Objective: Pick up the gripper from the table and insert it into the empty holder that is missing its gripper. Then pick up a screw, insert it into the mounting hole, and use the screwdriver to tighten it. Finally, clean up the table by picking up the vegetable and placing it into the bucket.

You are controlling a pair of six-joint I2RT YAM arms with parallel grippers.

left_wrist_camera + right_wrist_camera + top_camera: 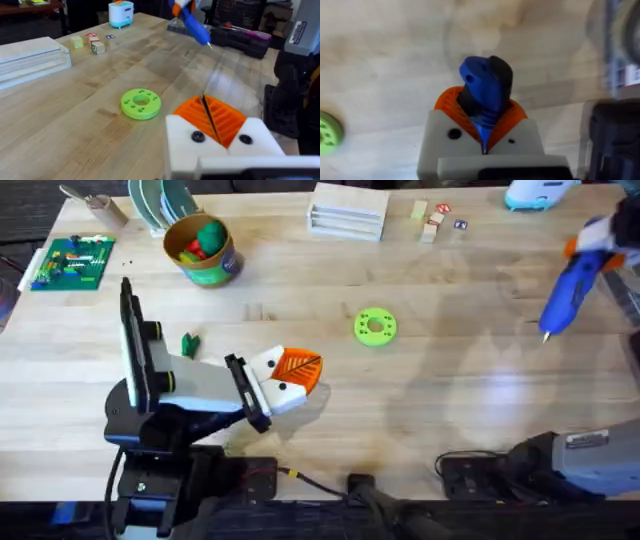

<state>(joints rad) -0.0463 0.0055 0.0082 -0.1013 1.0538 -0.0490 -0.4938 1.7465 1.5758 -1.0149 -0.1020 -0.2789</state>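
Two sets of jaws: right (485, 131) clamped on blue screwdriver (572, 288), left (297, 372) closed, empty.

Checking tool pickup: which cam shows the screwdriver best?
Overhead: the whole blue screwdriver with its bit, held above the table by the right gripper. Left wrist shows it small in the background. Right wrist shows its end clamped between orange pads.

Table (450, 380) pale wood, smooth; screwdriver (573, 285) glossy blue plastic.
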